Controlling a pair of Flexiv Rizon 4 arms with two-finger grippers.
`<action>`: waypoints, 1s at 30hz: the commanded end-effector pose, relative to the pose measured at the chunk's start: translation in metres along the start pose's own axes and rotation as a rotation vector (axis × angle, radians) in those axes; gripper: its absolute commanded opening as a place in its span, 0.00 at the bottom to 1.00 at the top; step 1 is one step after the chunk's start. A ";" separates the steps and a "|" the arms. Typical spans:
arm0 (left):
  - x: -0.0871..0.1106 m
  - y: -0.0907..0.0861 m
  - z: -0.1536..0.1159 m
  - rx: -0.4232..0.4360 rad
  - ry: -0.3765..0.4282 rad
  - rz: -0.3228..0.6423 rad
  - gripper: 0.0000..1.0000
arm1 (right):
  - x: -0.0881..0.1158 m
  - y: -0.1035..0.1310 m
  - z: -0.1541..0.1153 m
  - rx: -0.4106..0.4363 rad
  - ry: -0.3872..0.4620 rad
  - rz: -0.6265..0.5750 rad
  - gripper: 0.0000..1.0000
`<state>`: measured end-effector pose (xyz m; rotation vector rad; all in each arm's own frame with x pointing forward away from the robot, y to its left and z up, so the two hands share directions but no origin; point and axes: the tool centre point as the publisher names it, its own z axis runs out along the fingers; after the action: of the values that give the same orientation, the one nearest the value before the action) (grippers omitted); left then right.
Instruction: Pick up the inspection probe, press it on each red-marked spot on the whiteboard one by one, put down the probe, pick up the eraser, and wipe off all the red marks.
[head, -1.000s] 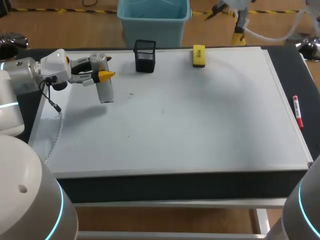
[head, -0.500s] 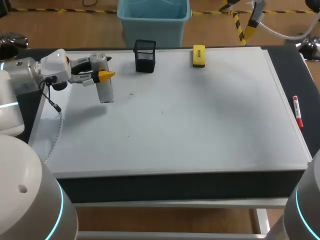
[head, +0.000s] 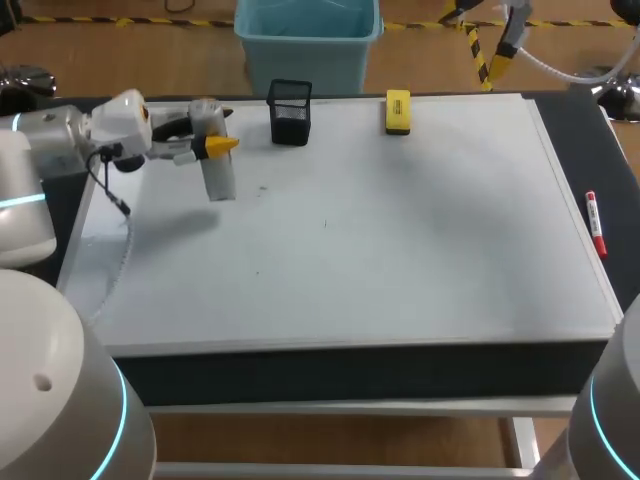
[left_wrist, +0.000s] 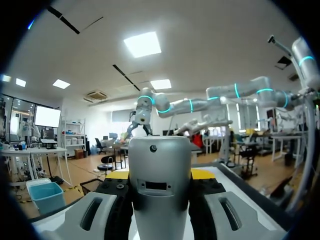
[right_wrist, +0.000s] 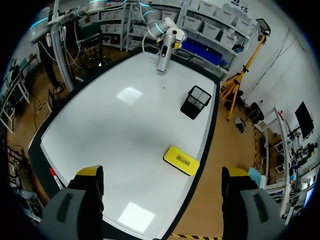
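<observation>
Inspection probe (head: 217, 160), a grey cylinder, sits upright in the left gripper (left_wrist: 161, 175) at about 10 o'clock over the whiteboard (head: 400, 240), near the far left corner. In the left wrist view it fills the gap between the two fingers (left_wrist: 116, 202), whose dark pads press against it from both sides, so the grip is closed on the probe's body with the yellow tips only just showing behind it. The probe's rounded upper end blocks only the middle of what lies ahead of that gripper, and its lower end is out of sight there. From the head view I can tell that the lower end hangs well above the board. A few faint specks (head: 324, 222) show near the board's middle, too small to give a colour. A black mesh holder (head: 290, 112) stands at 11 o'clock, just beside the probe, and the yellow eraser (head: 397, 111) lies flat at 12 o'clock by the far edge. A red marker pen (head: 596, 225) lies at 3 o'clock, off the board's right edge. The right gripper (right_wrist: 162, 172) hangs high over the far edge, its fingers spread wide with nothing between them, the eraser below it.
</observation>
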<state>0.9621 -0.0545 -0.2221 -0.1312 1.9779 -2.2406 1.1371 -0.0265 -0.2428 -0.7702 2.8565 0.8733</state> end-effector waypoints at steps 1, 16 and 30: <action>-0.037 -0.014 0.013 -0.005 0.101 0.004 0.00 | 0.001 0.000 -0.001 0.003 0.003 -0.001 1.00; -0.102 -0.057 0.072 0.010 0.243 0.033 0.00 | 0.001 0.000 -0.001 0.003 0.003 -0.001 1.00; -0.136 -0.059 0.106 0.009 0.314 0.031 0.00 | 0.001 0.000 -0.001 0.003 0.003 -0.001 1.00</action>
<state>1.0965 -0.1215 -0.1440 0.0794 2.0301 -2.2995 1.1371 -0.0269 -0.2429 -0.7703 2.8555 0.8759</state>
